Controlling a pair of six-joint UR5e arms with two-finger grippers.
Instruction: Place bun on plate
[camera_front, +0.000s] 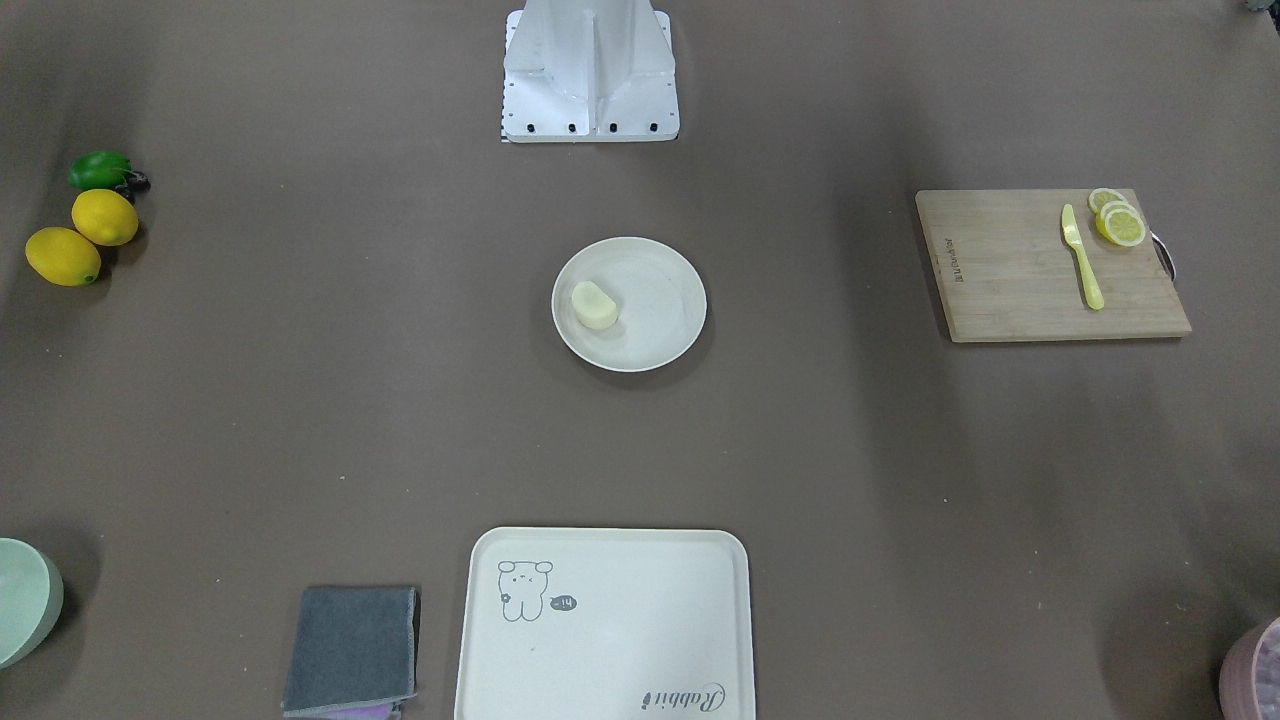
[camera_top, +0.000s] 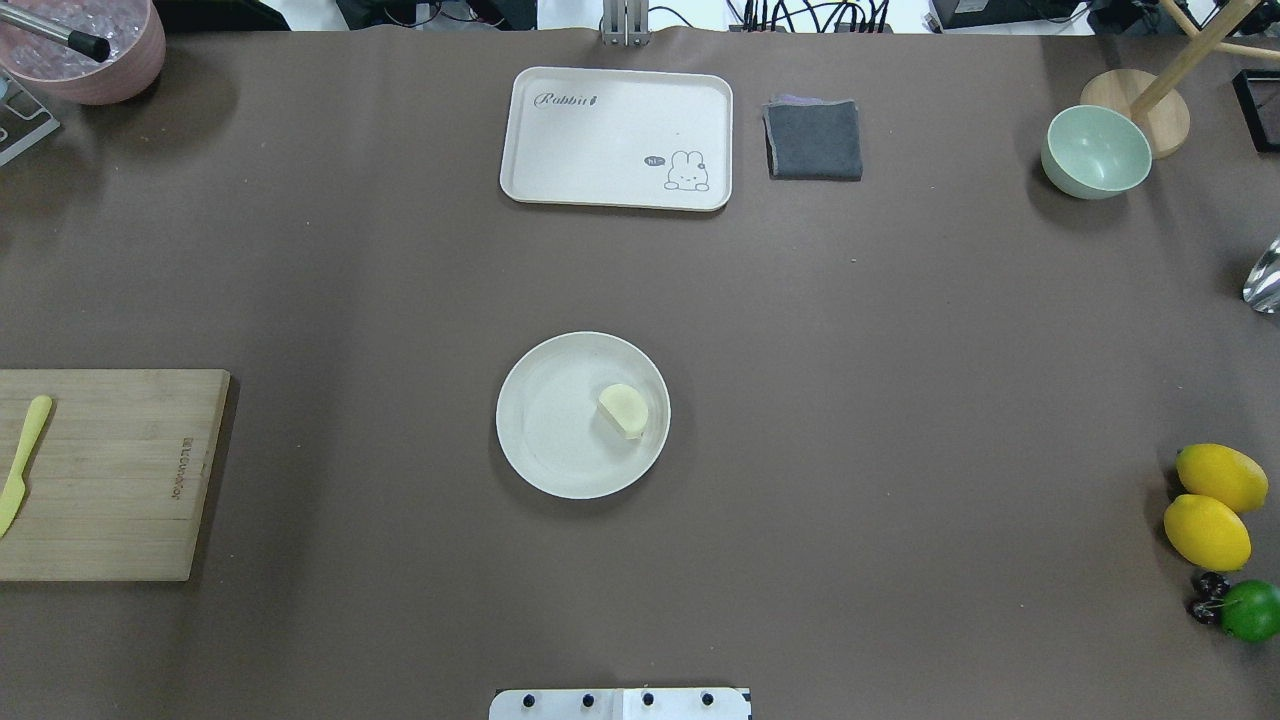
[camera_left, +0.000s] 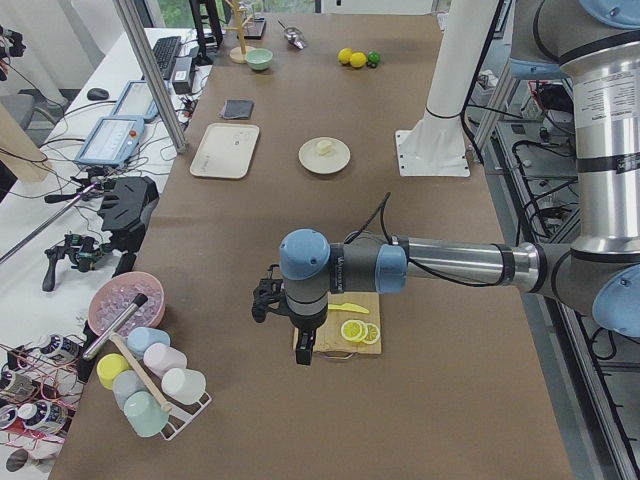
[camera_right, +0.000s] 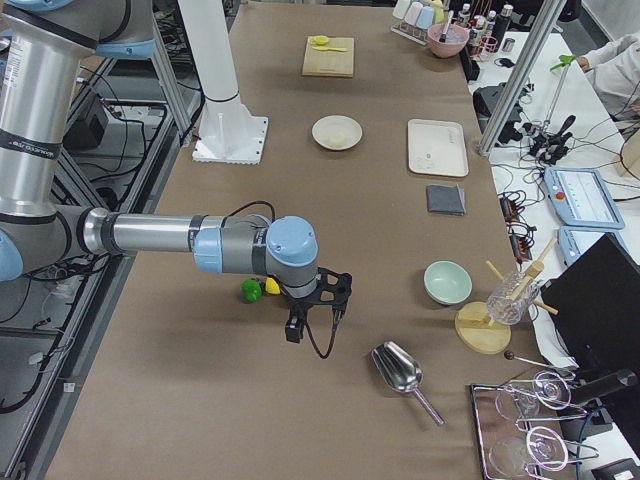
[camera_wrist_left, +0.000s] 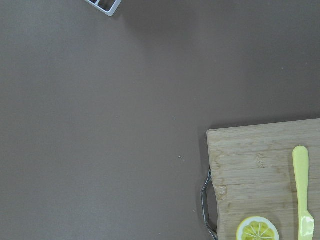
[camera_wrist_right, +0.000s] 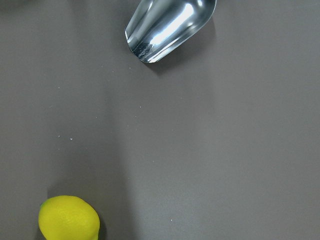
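Nearest the front-facing camera lies a rectangular cream tray with a cartoon print (camera_front: 610, 640), at the edge of the brown-covered table (camera_front: 300, 420) farthest from the robot. Beyond it, at the table's centre, the round cream-white plate with a shallow raised rim (camera_front: 672, 318) carries the small, pale cream bun (camera_front: 595, 305). The bun rests inside the rim, off-centre toward the robot's right, touching nothing but the plate. On this evidence the placing appears done.

Neither arm is over the plate. The left claw (camera_left: 301, 345) hangs just beside the handle end of a bamboo cutting board (camera_front: 1010, 280), on which lie a yellow plastic knife (camera_front: 1083, 262) and lemon slices (camera_front: 1120, 222). The right claw (camera_right: 294, 328) hangs over the opposite end of the table, near two whole yellow lemons (camera_front: 105, 217) and a metal scoop (camera_wrist_right: 170, 27).

Both claws show only in the side views, and their fingers stand apart. These outboard poses probably keep the arms out of the fixed cameras' line to the plate.
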